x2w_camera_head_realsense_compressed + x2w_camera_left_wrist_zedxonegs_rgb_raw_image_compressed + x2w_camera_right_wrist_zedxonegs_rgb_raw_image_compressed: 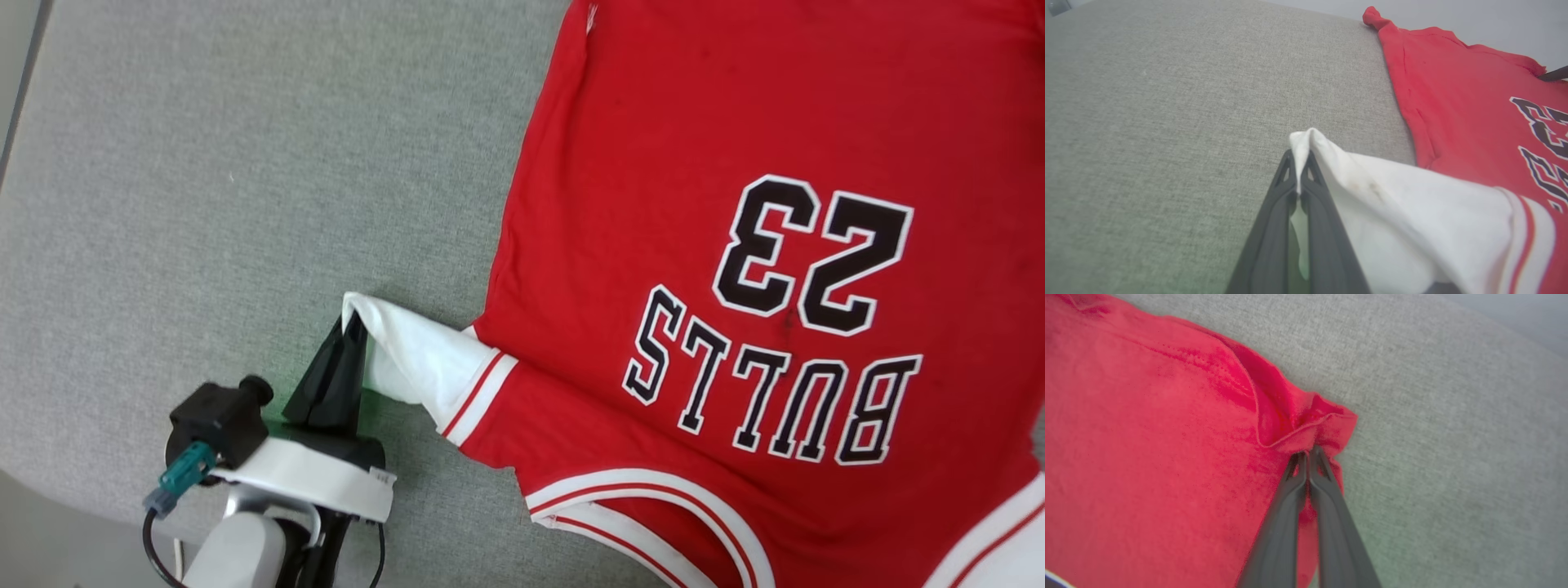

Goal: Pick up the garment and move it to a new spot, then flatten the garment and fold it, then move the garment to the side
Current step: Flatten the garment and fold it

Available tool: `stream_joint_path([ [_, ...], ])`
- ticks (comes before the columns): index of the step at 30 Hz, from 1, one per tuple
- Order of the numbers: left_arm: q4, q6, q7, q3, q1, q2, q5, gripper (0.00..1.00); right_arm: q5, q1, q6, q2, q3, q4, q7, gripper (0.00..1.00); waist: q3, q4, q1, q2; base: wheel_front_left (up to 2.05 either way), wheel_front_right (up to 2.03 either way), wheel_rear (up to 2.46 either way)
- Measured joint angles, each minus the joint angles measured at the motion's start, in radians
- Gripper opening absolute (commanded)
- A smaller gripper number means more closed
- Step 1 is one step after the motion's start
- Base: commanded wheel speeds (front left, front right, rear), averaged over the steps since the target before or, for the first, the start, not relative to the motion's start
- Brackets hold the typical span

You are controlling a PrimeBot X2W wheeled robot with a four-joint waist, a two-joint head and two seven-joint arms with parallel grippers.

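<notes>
- The red jersey-style garment with white short sleeves lies spread on a grey, woven-fabric worktop, print side up.
- The garment occupies the right part of the head view. Its collar is at the lower edge of that view and its body runs toward the top.
- The print is black with a white outline and reads "BULLS" and "23". Both appear upside down in the head view, with "23" further up the picture than "BULLS".
- Red-and-white striped trim marks the seam where the white short sleeve joins the red body. Matching stripes border the collar.
- The left pincer is clenched on the outer edge of the white short sleeve. The sleeve is stretched out sideways, away from the red body.
- In the left wrist view, the left pincer has its two dark fingers pressed together. White cloth is nipped between the tips and peaks just above them.
- Small brownish marks show on the white sleeve near the grip.
- In the right wrist view, the right pincer is clenched on a bunched corner of the red hem. Grey worktop lies just beside the corner.
- A white wrist band on the left arm carries a small marking that is too small to read.
</notes>
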Motion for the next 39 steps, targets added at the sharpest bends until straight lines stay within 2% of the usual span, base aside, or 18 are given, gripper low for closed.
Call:
stream_joint_path([
  [6, 0.019, -0.004, 0.000, 0.026, 0.055, -0.002, 0.011, 0.00, 0.083, 0.064, 0.000, -0.065, 0.100, -0.065, -0.112, 0.00, -0.092, -0.025, 0.0000, 0.0000, 0.00, 0.00, 0.00],
  [11, 0.020, 0.011, 0.000, 0.037, 0.114, 0.014, 0.018, 0.00, 0.165, 0.200, 0.000, -0.169, 0.170, -0.174, -0.166, 0.00, -0.184, -0.055, -0.0001, 0.0000, 0.00, 0.00, 0.00],
  [17, 0.010, 0.039, 0.014, 0.052, 0.180, 0.035, 0.017, 0.00, 0.247, 0.415, 0.000, -0.266, 0.159, -0.288, -0.232, 0.00, -0.284, -0.106, -0.0001, 0.0000, 0.00, 0.00, 0.00],
  [22, -0.001, 0.059, 0.024, 0.064, 0.233, 0.049, 0.016, 0.00, 0.279, 0.626, 0.000, -0.301, 0.110, -0.354, -0.264, 0.00, -0.347, -0.164, -0.0002, 0.0001, 0.00, 0.00, 0.00],
  [26, -0.004, 0.067, 0.031, 0.064, 0.261, 0.059, 0.015, 0.00, 0.298, 0.808, 0.000, -0.297, 0.046, -0.388, -0.294, 0.00, -0.384, -0.207, -0.0002, 0.0000, 0.00, 0.00, 0.00],
  [30, -0.008, 0.073, 0.036, 0.064, 0.279, 0.063, 0.014, 0.00, 0.308, 0.993, 0.000, -0.256, -0.026, -0.418, -0.309, 0.00, -0.415, -0.233, -0.0002, 0.0001, 0.00, 0.00, 0.00],
  [34, -0.010, 0.073, 0.037, 0.063, 0.284, 0.066, 0.009, 0.00, 0.302, 1.148, 0.000, -0.199, -0.084, -0.428, -0.312, 0.00, -0.428, -0.249, -0.0002, 0.0000, 0.00, 0.00, 0.00],
  [39, -0.007, 0.073, 0.039, 0.058, 0.283, 0.068, 0.008, 0.00, 0.292, 1.284, 0.000, -0.095, -0.129, -0.402, -0.317, 0.00, -0.425, -0.246, -0.0001, 0.0000, 0.00, 0.00, 0.00],
])
